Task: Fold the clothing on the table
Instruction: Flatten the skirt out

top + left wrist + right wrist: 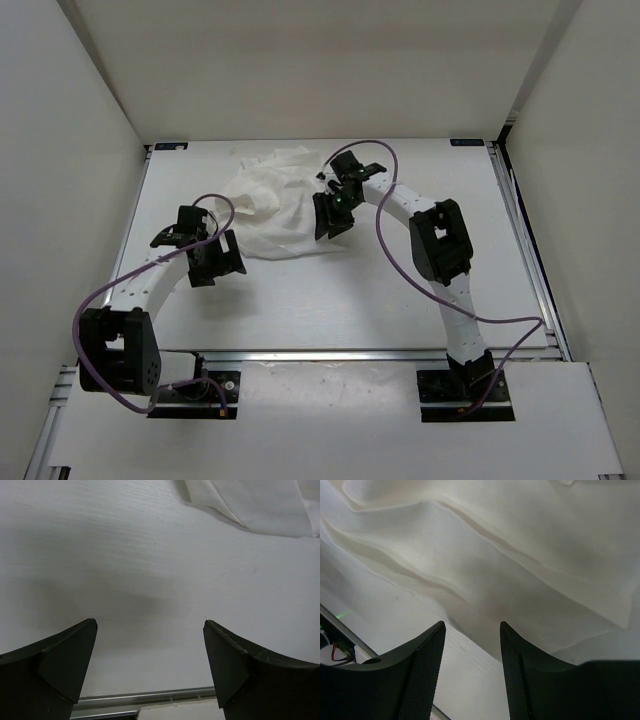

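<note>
Clothing [275, 210] lies bunched on worktop [350, 300], edge just ahead of R jaws (part open, empty) & apart, ahead-right of L jaws (wide open, empty), so R may pinch extra layers, dragging the heap.

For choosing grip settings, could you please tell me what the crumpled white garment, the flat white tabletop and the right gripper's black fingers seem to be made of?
The crumpled white garment looks like thin woven fabric, matte: soft folds, fine weave. The flat white tabletop seems a matte painted or laminated board, faintly grained. The right gripper's black fingers look like plastic with a fine gridded texture.
</note>
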Controlling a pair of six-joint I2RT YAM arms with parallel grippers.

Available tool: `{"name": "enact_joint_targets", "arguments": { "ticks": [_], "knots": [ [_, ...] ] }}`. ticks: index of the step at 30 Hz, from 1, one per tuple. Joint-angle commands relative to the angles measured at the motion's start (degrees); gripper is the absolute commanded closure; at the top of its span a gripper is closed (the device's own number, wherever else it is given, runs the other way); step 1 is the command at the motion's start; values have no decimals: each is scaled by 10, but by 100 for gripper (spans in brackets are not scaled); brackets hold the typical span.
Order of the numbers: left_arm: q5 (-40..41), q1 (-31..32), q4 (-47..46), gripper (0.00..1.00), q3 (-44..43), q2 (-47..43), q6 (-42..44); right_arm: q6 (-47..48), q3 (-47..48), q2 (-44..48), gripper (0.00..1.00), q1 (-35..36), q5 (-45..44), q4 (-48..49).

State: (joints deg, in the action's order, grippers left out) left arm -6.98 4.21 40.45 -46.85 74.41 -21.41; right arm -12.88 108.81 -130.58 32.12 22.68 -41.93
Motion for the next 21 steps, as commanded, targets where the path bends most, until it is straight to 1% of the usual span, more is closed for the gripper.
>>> {"name": "enact_joint_targets", "arguments": {
  "ticks": [1, 3, 5, 6, 7, 8, 9, 11, 13, 14, 15, 17, 18, 19, 20, 21],
  "knots": [
    [-26, -4, -8, 2, -1, -21, -7, 20, 0, -3, 47, 15, 47, -9],
    [-32, -10, -10, 1, -1, -18, -11, 31, -9, -10, 56, 22, 42, -24],
    [-34, -13, -11, 1, 1, -23, -14, 42, -18, -6, 61, 30, 34, -26],
    [-32, -15, -8, 1, 2, -25, -9, 47, -27, -6, 66, 32, 27, -26],
    [-33, -16, -7, 1, 6, -26, -11, 53, -35, -3, 75, 40, 14, -30],
    [-32, -18, -7, 2, 6, -28, -12, 58, -37, -3, 96, 46, 5, -30],
    [-31, -20, -7, 2, 11, -30, -11, 62, -40, -2, 100, 51, -20, -42],
    [-28, -23, -6, 1, 13, -35, -12, 71, -45, 1, 100, 58, -50, -50],
    [-32, -24, -6, 1, 13, -34, -12, 74, -64, 30, 100, 52, -110, -67],
    [-28, -24, -5, 1, 12, -37, -12, 76, -89, 43, 100, 46, -137, -75],
    [-28, -29, -5, 2, 15, -37, -10, 72, -101, 69, 100, 36, -148, -76],
    [-28, -32, -2, 2, 17, -41, -14, 45, -164, 110, 100, 14, -205, -105],
    [-29, -34, -6, 2, 18, -42, -14, 32, -185, 142, 100, -5, -217, -112],
    [-28, -38, -7, 1, 18, -47, -13, 17, -228, 181, 100, -16, -248, -123],
    [-29, -42, -8, 1, 18, -45, -14, -4, -278, 201, 100, -37, -270, -127],
    [-29, -39, -8, 2, 22, -45, -14, -12, -306, 241, 100, -63, -279, -128]
  ]
}}
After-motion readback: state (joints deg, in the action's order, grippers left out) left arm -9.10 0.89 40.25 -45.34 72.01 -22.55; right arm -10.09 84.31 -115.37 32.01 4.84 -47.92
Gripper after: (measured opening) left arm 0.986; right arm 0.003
